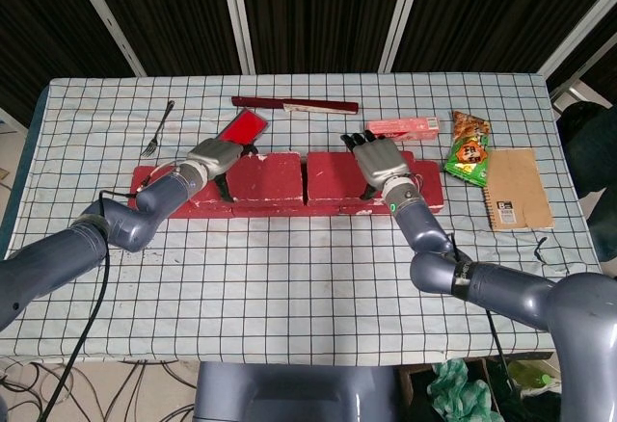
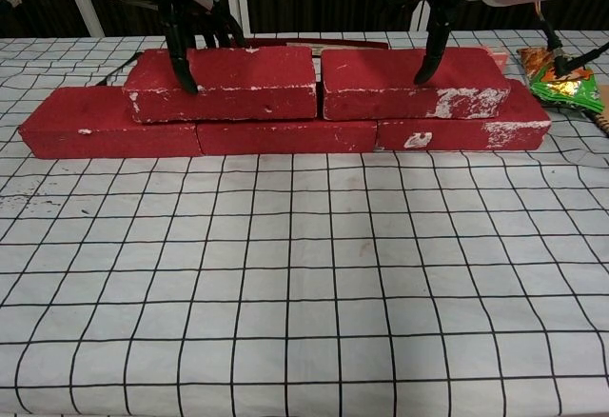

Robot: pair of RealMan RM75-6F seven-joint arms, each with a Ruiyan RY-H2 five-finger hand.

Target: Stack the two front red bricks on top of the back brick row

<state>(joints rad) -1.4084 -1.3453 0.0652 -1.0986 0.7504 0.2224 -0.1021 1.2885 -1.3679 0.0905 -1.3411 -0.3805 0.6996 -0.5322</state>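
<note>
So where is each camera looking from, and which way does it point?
Head view: sits up high, looking down on the whole table; both grey arms, the left hand and right hand and the robot's body at the bottom show.
Chest view: sits low at the table's near edge, looking forward and down at the bricks' front; only the forearms and hands show at the top.
Both share: the two top bricks, the bottom brick row, both hands and the snack packet.

The chest view cuts off the left hand [image 2: 190, 17] and right hand [image 2: 433, 8] at the top edge; the snack bag [image 2: 566, 79] shows whole at the right.
</note>
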